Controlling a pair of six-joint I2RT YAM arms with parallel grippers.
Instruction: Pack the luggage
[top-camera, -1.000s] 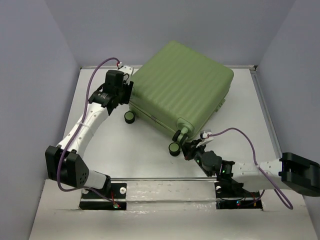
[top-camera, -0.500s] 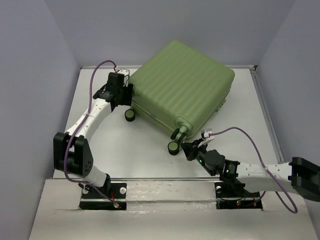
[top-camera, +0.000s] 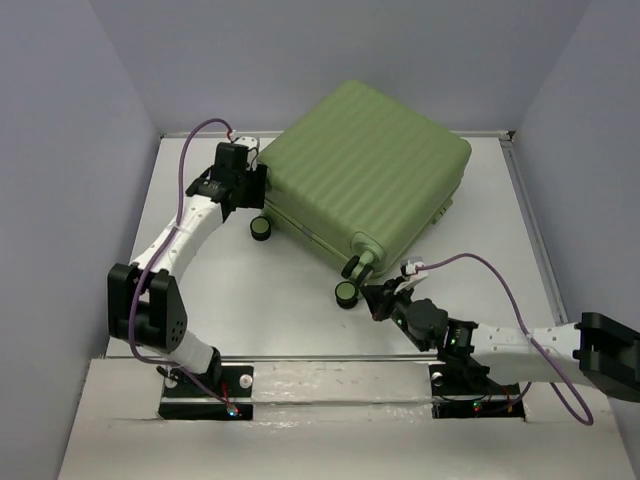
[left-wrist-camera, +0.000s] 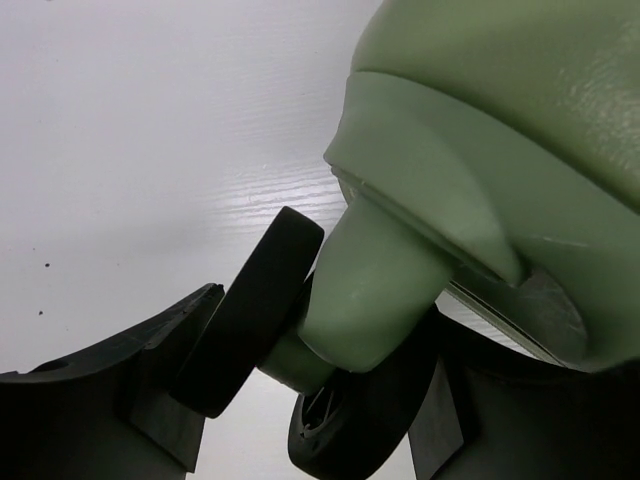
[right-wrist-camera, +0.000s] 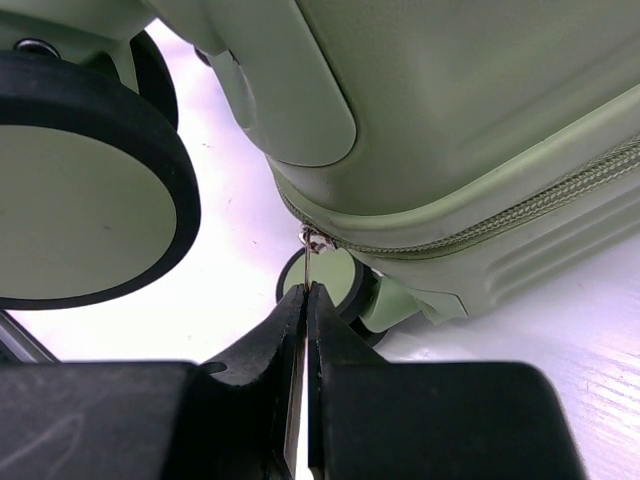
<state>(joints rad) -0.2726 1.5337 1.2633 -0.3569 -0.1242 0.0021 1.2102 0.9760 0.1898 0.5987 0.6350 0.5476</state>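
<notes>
r gripper nipped on thin metal zip pull, l gripper open round black caster, ribbed green luggage just ahead

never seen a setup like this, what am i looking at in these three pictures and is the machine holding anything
The machine is a pair of robot arms bolted at the near edge of a white table. Each ends in a two-finger gripper. The wide picture looks down from above and behind them. The two close-ups come from a camera on each wrist. On the table lies a closed green suitcase. The left gripper is open, with its fingers on either side of a black wheel at the suitcase's left corner. Whether they touch the wheel is hard to tell. The right gripper is shut on the small metal zipper pull at the near corner.
</notes>
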